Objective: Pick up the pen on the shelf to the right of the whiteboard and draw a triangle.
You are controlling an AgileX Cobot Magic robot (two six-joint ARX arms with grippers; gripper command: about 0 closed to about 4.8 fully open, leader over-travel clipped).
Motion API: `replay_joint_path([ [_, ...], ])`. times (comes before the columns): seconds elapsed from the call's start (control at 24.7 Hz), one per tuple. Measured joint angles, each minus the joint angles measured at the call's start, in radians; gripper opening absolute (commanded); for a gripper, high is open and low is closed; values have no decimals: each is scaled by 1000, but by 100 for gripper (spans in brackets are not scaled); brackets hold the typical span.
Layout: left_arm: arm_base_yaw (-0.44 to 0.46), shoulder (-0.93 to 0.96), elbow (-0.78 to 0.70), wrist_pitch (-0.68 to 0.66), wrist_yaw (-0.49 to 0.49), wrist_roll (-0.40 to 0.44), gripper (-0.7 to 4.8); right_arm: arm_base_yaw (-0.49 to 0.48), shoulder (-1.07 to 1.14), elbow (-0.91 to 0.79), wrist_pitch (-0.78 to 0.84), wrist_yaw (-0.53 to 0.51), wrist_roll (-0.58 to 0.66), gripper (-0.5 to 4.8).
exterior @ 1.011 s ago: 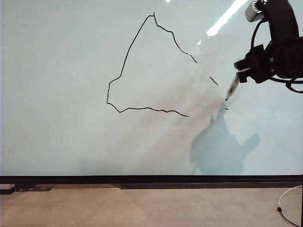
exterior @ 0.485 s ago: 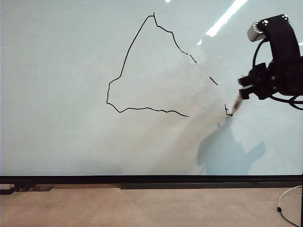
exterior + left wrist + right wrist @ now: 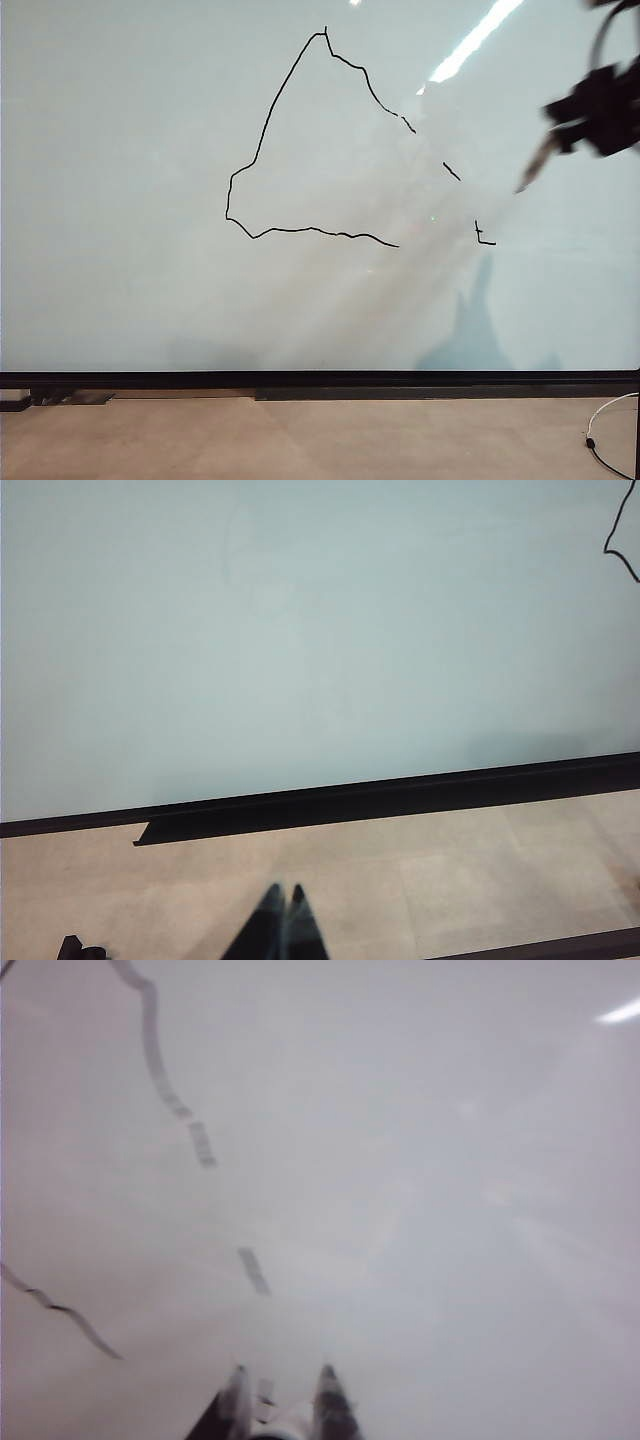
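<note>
The whiteboard (image 3: 120, 200) lies bare from nine to six o'clock of the triangle (image 3: 320, 140). The right gripper (image 3: 575, 115) and its pen (image 3: 535, 165) crowd three o'clock. The left gripper (image 3: 283, 925) sits low over bare tabletop (image 3: 450, 880).

Gappy triangle (image 3: 320, 150) on whiteboard (image 3: 120, 200); pen (image 3: 535, 168) tilted.

Beige tabletop (image 3: 300, 440) across 6 o'clock; white cable (image 3: 610, 420) at 4 o'clock; bright ceiling-light streak (image 3: 480, 35) at 1 o'clock.
</note>
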Motion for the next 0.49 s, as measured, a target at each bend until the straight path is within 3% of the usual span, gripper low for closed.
replay_joint_path([
  [0.2,0,0,0,0,0,0,-5,-17,-302,-129,-92,68,0,-3],
  [0.49,0,0,0,0,0,0,-5,-41,-694,-138,-575,138,20,-3],
])
